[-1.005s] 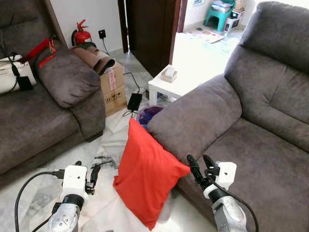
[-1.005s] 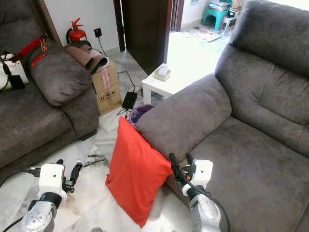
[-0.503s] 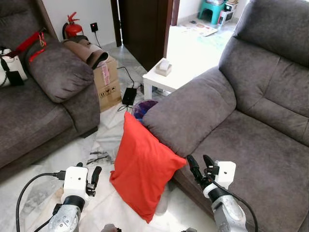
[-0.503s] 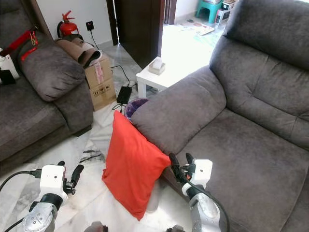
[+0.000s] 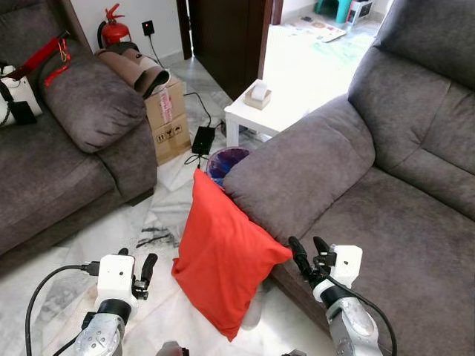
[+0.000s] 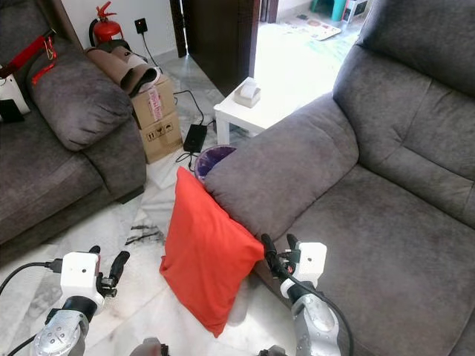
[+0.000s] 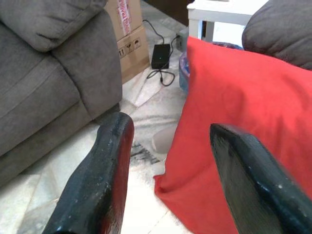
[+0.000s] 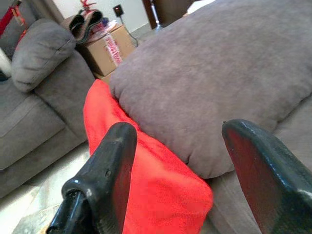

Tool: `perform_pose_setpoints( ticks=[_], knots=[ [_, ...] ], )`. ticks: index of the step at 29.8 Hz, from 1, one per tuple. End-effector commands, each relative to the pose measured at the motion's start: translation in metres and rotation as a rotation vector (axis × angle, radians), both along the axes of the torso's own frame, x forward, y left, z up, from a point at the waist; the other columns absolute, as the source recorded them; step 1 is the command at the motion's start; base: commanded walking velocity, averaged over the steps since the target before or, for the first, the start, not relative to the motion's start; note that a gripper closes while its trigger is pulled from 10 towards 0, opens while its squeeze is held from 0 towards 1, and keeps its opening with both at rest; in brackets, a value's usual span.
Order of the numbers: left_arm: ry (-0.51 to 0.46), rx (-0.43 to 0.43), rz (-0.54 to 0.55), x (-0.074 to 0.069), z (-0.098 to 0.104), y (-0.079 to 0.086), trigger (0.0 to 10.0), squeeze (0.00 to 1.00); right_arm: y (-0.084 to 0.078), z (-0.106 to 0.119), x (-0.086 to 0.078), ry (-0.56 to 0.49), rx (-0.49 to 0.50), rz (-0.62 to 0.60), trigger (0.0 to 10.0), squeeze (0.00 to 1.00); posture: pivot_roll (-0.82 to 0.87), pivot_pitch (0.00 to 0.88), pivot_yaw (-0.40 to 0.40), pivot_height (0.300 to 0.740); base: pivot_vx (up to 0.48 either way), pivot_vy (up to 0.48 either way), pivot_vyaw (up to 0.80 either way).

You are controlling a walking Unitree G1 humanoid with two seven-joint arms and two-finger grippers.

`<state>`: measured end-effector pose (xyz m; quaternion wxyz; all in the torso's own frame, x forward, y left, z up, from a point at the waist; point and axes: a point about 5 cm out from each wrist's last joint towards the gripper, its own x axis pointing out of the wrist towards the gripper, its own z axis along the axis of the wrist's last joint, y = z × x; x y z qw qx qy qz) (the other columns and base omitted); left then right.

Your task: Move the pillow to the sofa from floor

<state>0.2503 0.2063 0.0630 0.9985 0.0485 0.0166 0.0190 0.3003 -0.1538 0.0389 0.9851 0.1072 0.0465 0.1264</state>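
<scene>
Fingers (image 7: 111, 165) of left gripper (image 5: 133, 268) spread, empty; right gripper (image 5: 311, 254) fingers (image 8: 105, 165) spread too, both short of pillow. Red pillow (image 5: 223, 256) on floor (image 5: 159, 219), propped against sofa (image 5: 386, 215) armrest, long axis upright, top corner up, lower corner down. Bare floor left of pillow. Pillow's back edge hidden by armrest.

We see the pillow (image 5: 223, 259) on the floor (image 5: 89, 237), leaning against the sofa (image 5: 371, 185) on our right; behind it stand a table (image 5: 256, 119) and a box (image 5: 169, 122).
</scene>
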Motion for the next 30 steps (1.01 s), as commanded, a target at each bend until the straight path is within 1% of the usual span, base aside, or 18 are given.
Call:
perform_pose_setpoints(
  ticks=[1, 4, 5, 11, 14, 20, 23, 25, 29, 30],
  knots=[
    [0.023, -0.006, 0.000, -0.006, -0.005, 0.000, 10.0, 0.00, 0.001, -0.006, -0.004, 0.022, -0.002, 0.007, 10.0, 0.00, 0.08, 0.193, -0.004, 0.630, 0.000, 0.000, 0.00],
    [0.037, 0.006, 0.002, -0.006, -0.007, 0.000, 10.0, 0.00, 0.002, -0.008, -0.005, 0.030, -0.029, 0.009, 10.0, 0.00, 0.08, 0.193, -0.004, 0.630, 0.000, 0.000, 0.00],
    [0.034, 0.001, -0.001, -0.006, -0.007, 0.000, 10.0, 0.00, 0.003, -0.008, -0.005, 0.031, -0.015, 0.009, 10.0, 0.00, 0.08, 0.193, -0.004, 0.630, 0.000, 0.000, 0.00],
    [0.030, -0.019, -0.009, -0.006, -0.006, -0.002, 10.0, 0.00, 0.007, -0.007, -0.005, 0.023, -0.007, 0.021, 10.0, 0.00, 0.07, 0.194, -0.005, 0.630, 0.000, 0.000, 0.00],
    [0.034, -0.023, -0.009, -0.006, -0.006, -0.002, 10.0, 0.00, 0.011, -0.008, -0.006, 0.023, -0.035, 0.059, 10.0, 0.00, 0.07, 0.193, -0.006, 0.630, 0.000, 0.000, 0.00],
    [0.042, -0.032, -0.008, -0.005, -0.007, -0.002, 10.0, 0.00, 0.014, -0.010, -0.007, 0.032, -0.037, 0.071, 10.0, 0.00, 0.07, 0.192, -0.007, 0.630, 0.000, 0.000, 0.00],
    [0.072, -0.012, 0.020, -0.008, -0.014, 0.003, 10.0, 0.00, 0.016, -0.010, -0.008, 0.027, -0.058, 0.095, 10.0, 0.00, 0.07, 0.193, -0.006, 0.630, 0.000, 0.000, 0.00],
    [0.110, -0.009, 0.034, -0.012, -0.024, 0.007, 10.0, 0.00, 0.016, -0.011, -0.009, 0.033, -0.063, 0.099, 10.0, 0.00, 0.07, 0.191, -0.004, 0.630, 0.000, 0.000, 0.00],
    [0.132, 0.005, 0.045, -0.016, -0.030, 0.010, 10.0, 0.00, 0.016, -0.011, -0.009, 0.025, -0.061, 0.102, 10.0, 0.00, 0.07, 0.192, -0.003, 0.630, 0.000, 0.000, 0.00],
    [0.141, 0.008, 0.057, -0.019, -0.032, 0.013, 10.0, 0.00, 0.016, -0.011, -0.009, 0.019, -0.068, 0.101, 10.0, 0.00, 0.07, 0.192, -0.001, 0.630, 0.000, 0.000, 0.71]
  ],
)
